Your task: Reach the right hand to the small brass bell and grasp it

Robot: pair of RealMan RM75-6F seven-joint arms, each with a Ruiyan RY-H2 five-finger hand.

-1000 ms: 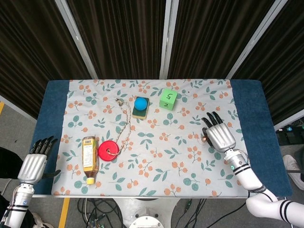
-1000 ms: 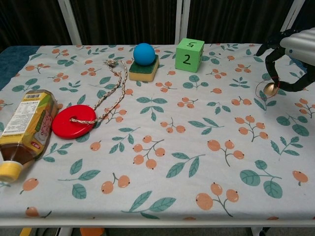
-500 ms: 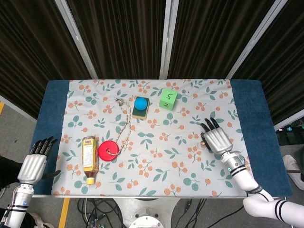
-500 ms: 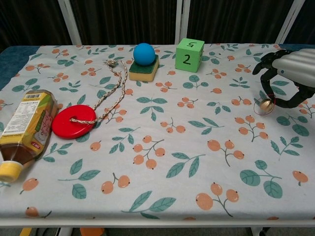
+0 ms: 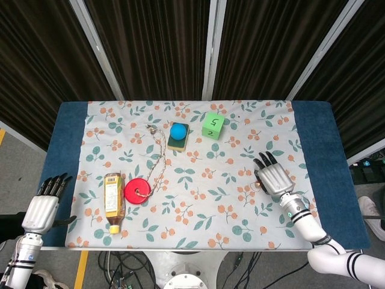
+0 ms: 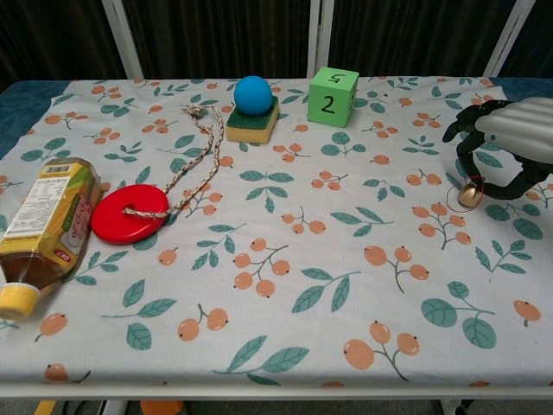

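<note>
The small brass bell (image 6: 469,195) sits low over the flowered cloth at the right side, between the curled fingers and thumb of my right hand (image 6: 505,145). The hand arches over it from the right and holds it. From the head view the right hand (image 5: 274,179) covers most of the bell (image 5: 257,182), which only peeks out at its left edge. My left hand (image 5: 46,203) hangs off the table's near left corner, fingers apart and holding nothing.
A green numbered cube (image 6: 332,95) and a blue ball (image 6: 253,93) on a sponge stand at the back. A red disc (image 6: 130,212) with a braided rope and a lying tea bottle (image 6: 43,229) are at the left.
My right hand has come nearer and lower over the cloth, and the bell has moved along with it. The left hand has stayed put.
</note>
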